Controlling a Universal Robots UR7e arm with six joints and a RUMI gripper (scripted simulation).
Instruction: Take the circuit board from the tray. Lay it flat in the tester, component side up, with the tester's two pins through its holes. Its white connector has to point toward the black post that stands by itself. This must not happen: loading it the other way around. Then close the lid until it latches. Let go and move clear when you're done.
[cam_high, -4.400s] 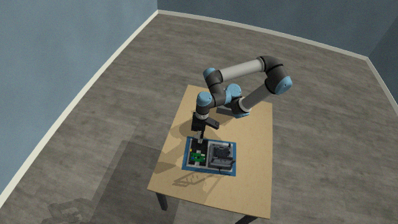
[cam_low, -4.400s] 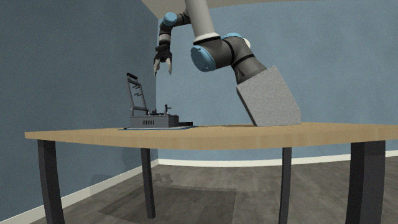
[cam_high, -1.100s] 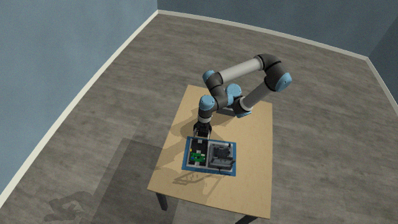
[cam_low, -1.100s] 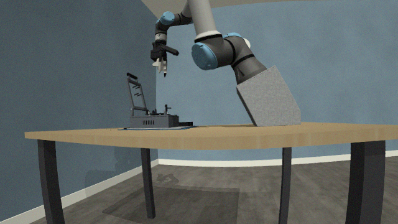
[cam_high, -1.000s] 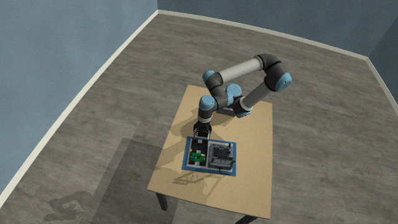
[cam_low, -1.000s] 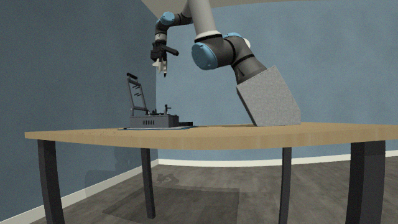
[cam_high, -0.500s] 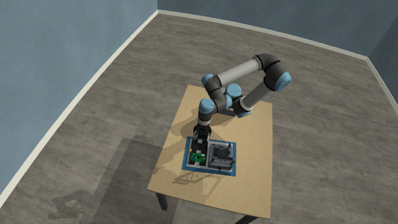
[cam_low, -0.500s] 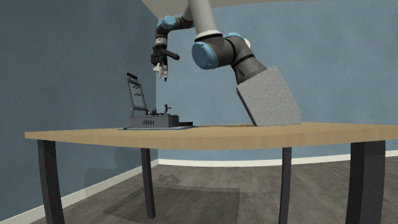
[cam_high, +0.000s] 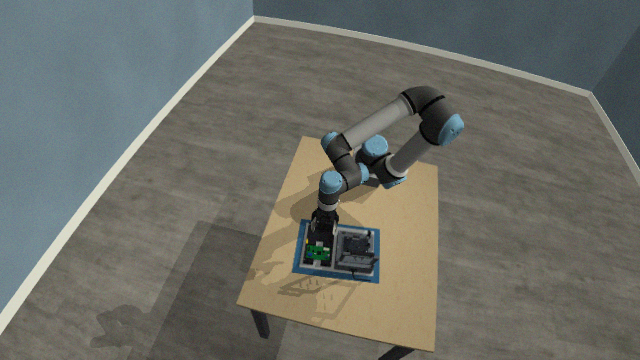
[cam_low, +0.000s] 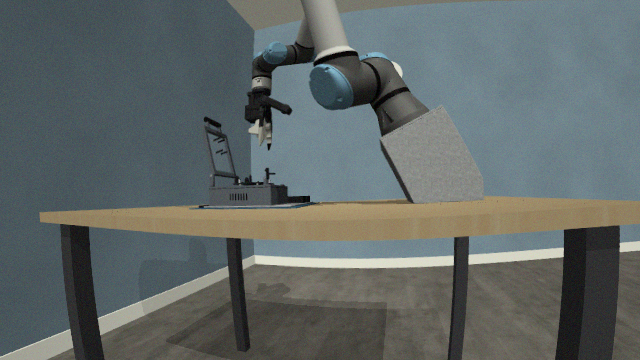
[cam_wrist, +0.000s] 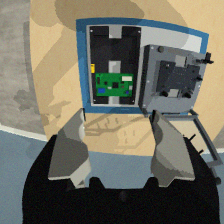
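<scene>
The green circuit board (cam_high: 318, 252) (cam_wrist: 114, 85) lies component side up in the near end of the black tray (cam_wrist: 100, 47). Its white connector (cam_wrist: 127, 78) is at the board's upper right in the wrist view. The grey tester (cam_low: 250, 195) (cam_wrist: 152, 62) stands beside the tray, with a dark board seat (cam_wrist: 172, 77). Its lid (cam_low: 222, 174) (cam_wrist: 204, 131) stands open, nearly upright. A black upright piece (cam_high: 369, 233) (cam_wrist: 207, 58) rises at a tester corner; whether it is the lone post I cannot tell. My gripper (cam_high: 324, 231) (cam_low: 265, 143) (cam_wrist: 118, 109) is open and empty, high above the tray area.
Tray and tester sit on a blue-edged mat (cam_high: 297, 257) (cam_wrist: 82, 65) on the wooden table (cam_high: 400, 300). A small yellow piece (cam_wrist: 92, 68) is at the tray's left edge. The raised lid frame stands up on the tester's side away from the arm's base.
</scene>
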